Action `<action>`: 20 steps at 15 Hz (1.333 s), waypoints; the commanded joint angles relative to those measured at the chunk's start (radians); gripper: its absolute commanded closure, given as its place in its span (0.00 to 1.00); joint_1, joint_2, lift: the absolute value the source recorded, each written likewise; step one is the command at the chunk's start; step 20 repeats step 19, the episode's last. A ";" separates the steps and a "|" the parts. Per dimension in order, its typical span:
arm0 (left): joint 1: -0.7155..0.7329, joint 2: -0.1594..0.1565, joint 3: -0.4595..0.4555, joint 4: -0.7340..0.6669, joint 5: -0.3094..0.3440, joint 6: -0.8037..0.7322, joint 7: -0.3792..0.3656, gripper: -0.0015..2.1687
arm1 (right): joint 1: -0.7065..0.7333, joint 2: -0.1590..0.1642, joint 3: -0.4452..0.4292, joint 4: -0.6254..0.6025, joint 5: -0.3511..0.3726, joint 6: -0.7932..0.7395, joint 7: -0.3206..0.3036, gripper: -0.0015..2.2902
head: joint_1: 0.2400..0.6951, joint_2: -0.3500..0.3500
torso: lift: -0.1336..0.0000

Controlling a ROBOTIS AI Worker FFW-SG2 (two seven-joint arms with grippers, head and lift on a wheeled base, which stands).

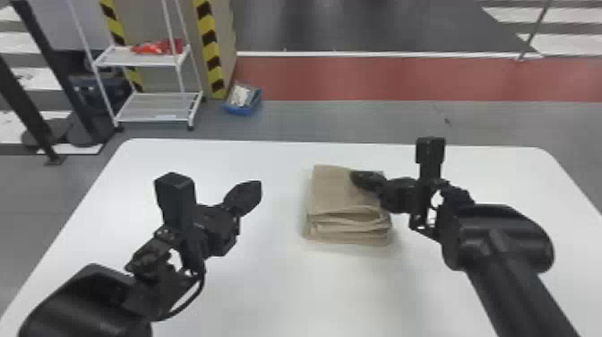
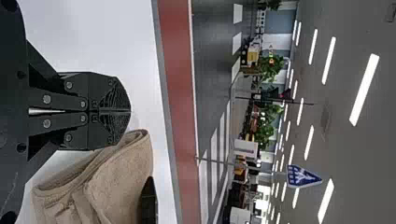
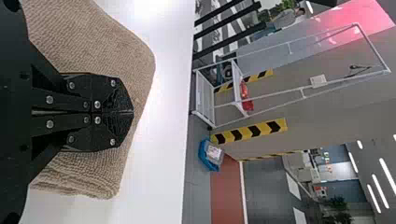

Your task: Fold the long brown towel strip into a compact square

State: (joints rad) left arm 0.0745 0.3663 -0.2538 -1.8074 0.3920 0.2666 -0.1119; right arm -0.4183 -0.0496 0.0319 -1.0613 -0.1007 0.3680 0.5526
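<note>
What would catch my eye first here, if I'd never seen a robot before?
Probably the two black robot arms reaching over the white table, one from each side. Between their tips sits the folded brown towel, right of the table's middle, with the right gripper at its right side. Behind, yellow-and-black striped edging stands out beside a white shelf rack.

A blue crosswalk sign (image 2: 302,177) tops a pole (image 2: 217,161).

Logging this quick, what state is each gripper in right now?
Left gripper: closed, empty.
Right gripper: closed, on or just above the towel, apparently empty.
</note>
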 commanded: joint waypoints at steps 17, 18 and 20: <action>-0.041 -0.004 -0.041 0.014 -0.021 -0.019 0.014 0.38 | 0.311 -0.070 -0.182 -0.572 0.009 0.107 0.142 0.00 | 1.00 0.43 | 0.07; -0.050 -0.010 -0.054 0.016 -0.053 -0.019 0.018 0.11 | 0.343 -0.081 -0.198 -0.598 0.009 0.104 0.138 0.01 | 1.00 0.41 | 0.07; -0.058 -0.020 -0.068 0.020 -0.091 -0.025 0.037 0.01 | 0.369 -0.082 -0.225 -0.620 0.007 0.101 0.130 0.01 | 1.00 0.40 | 0.07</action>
